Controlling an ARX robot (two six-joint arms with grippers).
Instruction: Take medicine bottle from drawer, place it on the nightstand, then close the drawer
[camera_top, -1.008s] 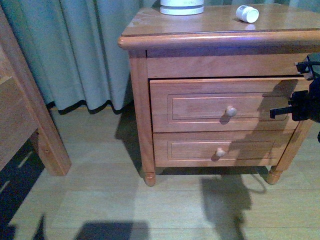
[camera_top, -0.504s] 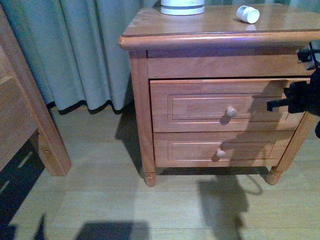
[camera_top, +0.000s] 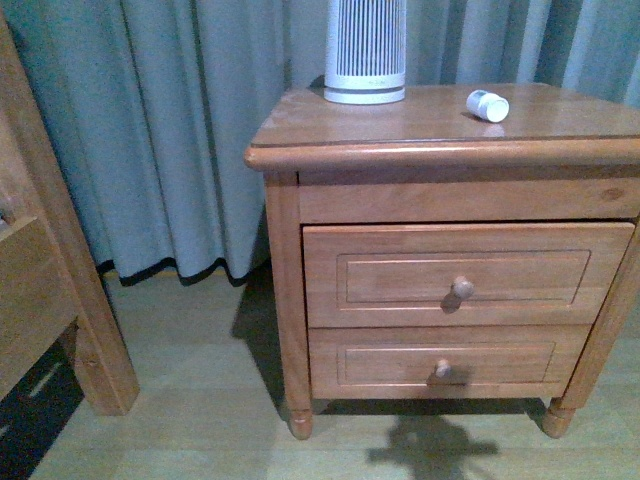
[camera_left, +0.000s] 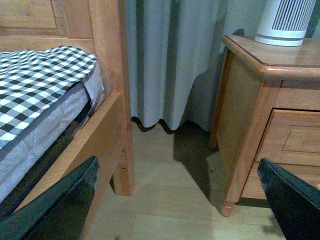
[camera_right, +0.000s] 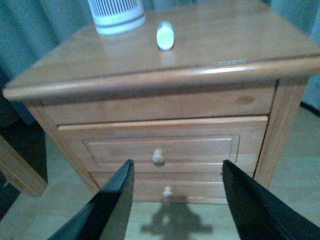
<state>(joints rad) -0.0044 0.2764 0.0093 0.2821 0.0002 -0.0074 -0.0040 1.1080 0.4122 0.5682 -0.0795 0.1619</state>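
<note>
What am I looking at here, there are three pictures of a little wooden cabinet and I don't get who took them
A two-armed robot took them. One camera sits on its body, facing the nightstand; the other two ride on its wrists. The dark prongs in those are each arm's tool: the left tool and the right tool, both open and holding nothing. On the top lie a small medicine bottle, on its side, and a ribbed white device, standing. The upper drawer looks shut.
</note>
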